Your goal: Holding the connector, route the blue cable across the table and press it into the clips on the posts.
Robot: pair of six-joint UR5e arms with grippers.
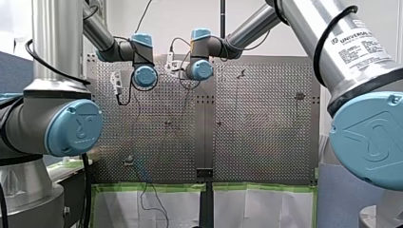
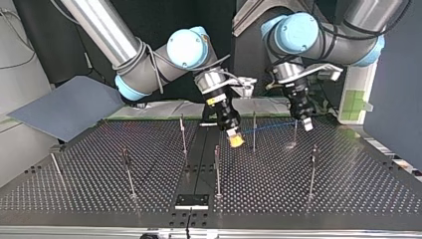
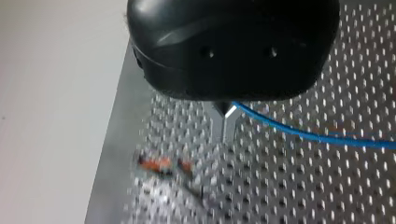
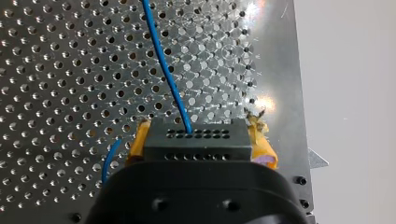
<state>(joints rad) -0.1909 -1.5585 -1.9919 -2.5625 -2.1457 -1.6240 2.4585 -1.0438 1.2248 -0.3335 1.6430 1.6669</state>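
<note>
My right gripper (image 2: 236, 140): yellow pads (image 4: 264, 151) clamped on both sides of the black connector (image 4: 196, 142), with the blue cable (image 4: 166, 70) leaving its face. My left gripper (image 3: 227, 113): metal fingers pinched together on the blue cable just above the perforated table (image 2: 99, 169). Top view: cable hangs between the two grippers toward the table's far edge, passing a thin post (image 2: 254, 130); contact with the post cannot be told.

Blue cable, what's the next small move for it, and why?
Probably press the span against the post between the hands. My right hand is shut on the connector, my left hand pinches the blue cable, and the stretch between them crosses that post; whether it is already seated I cannot tell.
</note>
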